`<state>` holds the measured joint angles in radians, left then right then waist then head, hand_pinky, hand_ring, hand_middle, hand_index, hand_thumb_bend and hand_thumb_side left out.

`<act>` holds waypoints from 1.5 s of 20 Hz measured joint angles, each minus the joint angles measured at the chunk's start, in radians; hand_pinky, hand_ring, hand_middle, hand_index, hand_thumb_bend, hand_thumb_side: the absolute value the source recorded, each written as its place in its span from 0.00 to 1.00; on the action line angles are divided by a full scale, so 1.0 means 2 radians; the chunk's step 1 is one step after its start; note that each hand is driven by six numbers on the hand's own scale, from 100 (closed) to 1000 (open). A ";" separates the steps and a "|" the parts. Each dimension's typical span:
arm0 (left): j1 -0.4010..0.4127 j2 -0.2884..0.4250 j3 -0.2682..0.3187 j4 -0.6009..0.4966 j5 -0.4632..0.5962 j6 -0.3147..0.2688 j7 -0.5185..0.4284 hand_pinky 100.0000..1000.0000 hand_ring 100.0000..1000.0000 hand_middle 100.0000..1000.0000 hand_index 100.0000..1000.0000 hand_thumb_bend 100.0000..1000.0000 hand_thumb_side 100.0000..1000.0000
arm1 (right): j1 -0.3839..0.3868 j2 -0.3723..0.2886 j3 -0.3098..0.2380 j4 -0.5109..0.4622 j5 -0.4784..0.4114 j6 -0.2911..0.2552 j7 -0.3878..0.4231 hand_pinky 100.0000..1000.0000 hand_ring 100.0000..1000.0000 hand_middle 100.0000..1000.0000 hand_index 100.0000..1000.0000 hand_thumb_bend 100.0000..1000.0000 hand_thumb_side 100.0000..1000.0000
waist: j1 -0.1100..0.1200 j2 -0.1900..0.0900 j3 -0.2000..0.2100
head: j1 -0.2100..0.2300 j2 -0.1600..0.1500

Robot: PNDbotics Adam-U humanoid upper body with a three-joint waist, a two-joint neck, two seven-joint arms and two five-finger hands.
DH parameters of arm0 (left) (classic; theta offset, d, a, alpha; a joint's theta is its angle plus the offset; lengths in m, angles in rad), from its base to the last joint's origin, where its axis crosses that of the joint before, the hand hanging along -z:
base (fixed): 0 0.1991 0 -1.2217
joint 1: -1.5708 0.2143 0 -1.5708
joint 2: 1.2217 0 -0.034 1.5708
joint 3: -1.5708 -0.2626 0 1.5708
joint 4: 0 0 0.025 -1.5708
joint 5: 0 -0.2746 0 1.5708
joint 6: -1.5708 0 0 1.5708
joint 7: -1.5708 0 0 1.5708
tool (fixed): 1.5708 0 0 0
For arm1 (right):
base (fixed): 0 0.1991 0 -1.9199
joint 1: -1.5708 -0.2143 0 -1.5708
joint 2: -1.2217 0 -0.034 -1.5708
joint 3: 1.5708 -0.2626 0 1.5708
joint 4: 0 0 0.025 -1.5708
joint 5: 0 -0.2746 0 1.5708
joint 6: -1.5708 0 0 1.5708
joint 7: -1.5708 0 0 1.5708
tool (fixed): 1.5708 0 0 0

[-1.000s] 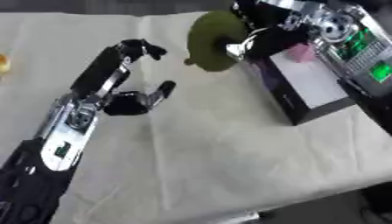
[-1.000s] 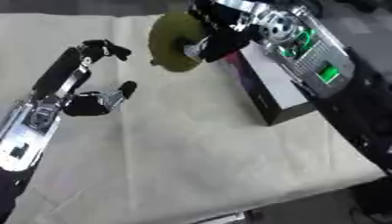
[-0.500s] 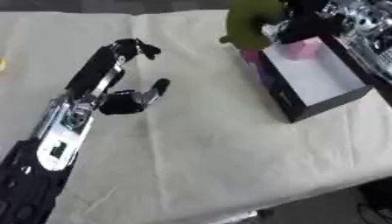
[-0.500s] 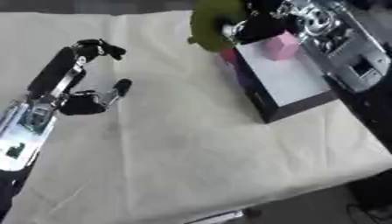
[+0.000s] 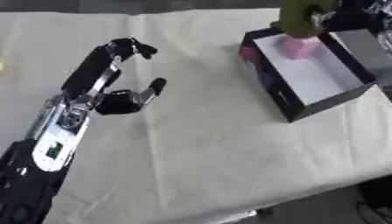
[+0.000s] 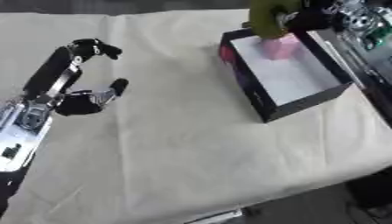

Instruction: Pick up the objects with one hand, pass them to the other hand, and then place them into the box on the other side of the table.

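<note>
Our right hand [image 5: 337, 19] sits at about one o'clock in the left eye view, at the far end of the box [image 5: 330, 101], its fingers closed around an olive-green object [image 5: 300, 18]. The object hangs over the far rim of the box, just above a pink item [image 5: 297, 47] that already lies on the white floor inside. We cannot tell whether the green object touches the pink one or the rim.

Our left hand [image 5: 115, 94] is at about nine o'clock over the cloth-covered table [image 5: 207, 148], well apart from the box. It holds nothing: the fingers arch forward and the thumb stands apart from them, half curled around empty air.

We judge the pick-up and the hand-over for this object to be done, since it is in the hand on the box side while the other hand is bare. What is left, as we read it, is the release: lower the green object past the rim and let go so it settles inside beside the pink item.

A faint yellow shape [image 5: 2, 65] shows at the nine o'clock edge of the table. It may be another object waiting its turn, but we cannot make it out.
</note>
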<state>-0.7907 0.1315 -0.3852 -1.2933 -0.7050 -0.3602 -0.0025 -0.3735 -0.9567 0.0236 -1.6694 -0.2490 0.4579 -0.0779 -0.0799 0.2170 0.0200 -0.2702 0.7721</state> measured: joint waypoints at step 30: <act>0.000 0.000 0.000 -0.003 0.001 -0.002 0.004 0.72 0.73 0.58 0.78 0.28 0.69 | 0.026 -0.005 -0.008 0.127 0.047 -0.054 -0.002 0.79 0.89 0.86 0.88 0.37 0.14 | 0.002 0.000 0.005 | -0.012 0.000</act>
<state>-0.7907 0.1316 -0.3852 -1.2992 -0.7038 -0.3635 0.0060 -0.3212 -0.9672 0.0067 -1.4158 -0.1547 0.3495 -0.0815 -0.0755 0.2170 0.0298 -0.2932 0.7722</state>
